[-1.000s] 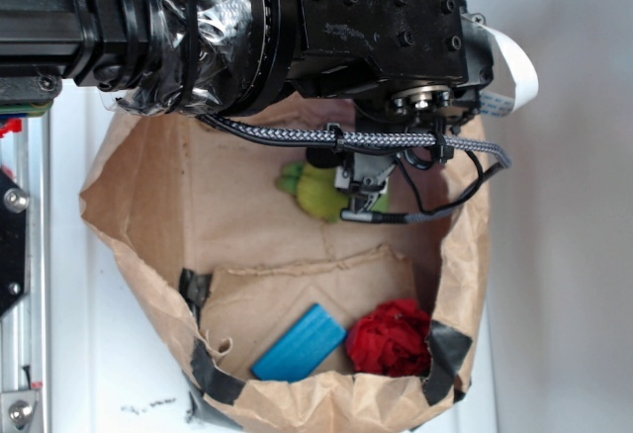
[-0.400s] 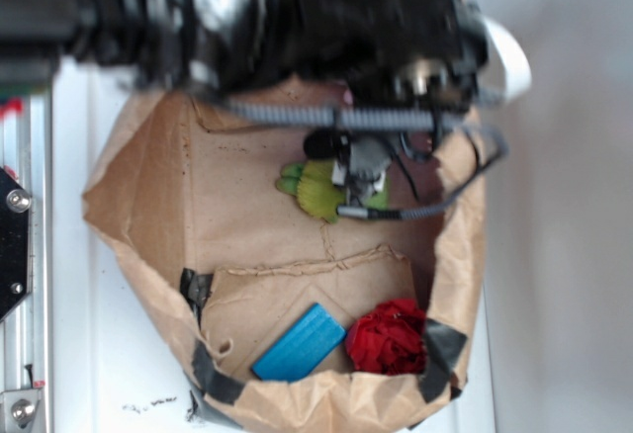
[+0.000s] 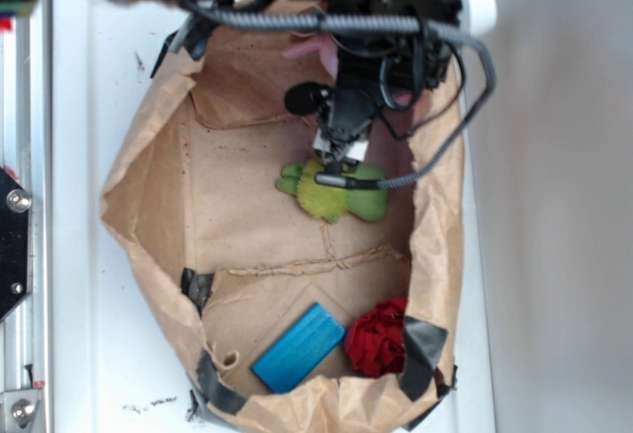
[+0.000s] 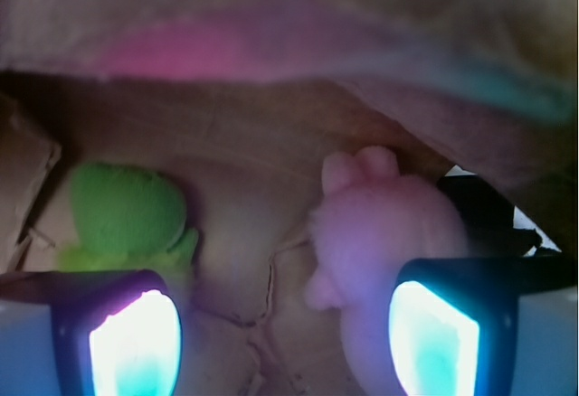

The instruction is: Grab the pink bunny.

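The fingers (image 4: 421, 342) stand wide open and empty inside the paper bag (image 3: 148, 196), with the pink bunny (image 4: 384, 224) lying just ahead by the right one and the green plush toy (image 4: 127, 215) ahead by the left, so the grasp is not yet made.

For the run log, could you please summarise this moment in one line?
phase: approach | tool: open, above bag floor | pink bunny: ungrasped, beside right finger | green plush toy: left, apart | container: brown paper bag
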### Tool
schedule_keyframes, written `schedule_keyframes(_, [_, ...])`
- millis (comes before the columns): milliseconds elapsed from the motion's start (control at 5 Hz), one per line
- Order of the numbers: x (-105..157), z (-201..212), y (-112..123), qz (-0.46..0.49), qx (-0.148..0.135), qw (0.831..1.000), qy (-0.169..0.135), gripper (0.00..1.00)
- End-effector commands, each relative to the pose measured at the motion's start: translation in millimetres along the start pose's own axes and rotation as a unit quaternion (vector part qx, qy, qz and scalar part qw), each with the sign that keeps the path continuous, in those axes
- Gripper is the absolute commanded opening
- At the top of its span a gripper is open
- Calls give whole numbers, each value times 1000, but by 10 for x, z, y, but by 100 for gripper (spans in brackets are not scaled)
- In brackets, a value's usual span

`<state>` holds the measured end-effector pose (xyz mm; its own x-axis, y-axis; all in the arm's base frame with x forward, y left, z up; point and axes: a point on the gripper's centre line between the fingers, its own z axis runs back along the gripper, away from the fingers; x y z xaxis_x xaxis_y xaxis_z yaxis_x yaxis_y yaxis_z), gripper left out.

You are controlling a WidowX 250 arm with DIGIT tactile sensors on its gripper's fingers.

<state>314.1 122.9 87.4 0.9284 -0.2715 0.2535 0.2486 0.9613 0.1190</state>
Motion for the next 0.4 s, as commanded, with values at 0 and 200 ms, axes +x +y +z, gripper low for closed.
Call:
schedule_keyframes(0, [-90, 339, 450, 4, 44, 998, -38, 100])
schedule_keyframes(200, [-42, 208, 477, 15, 66, 997, -41, 100])
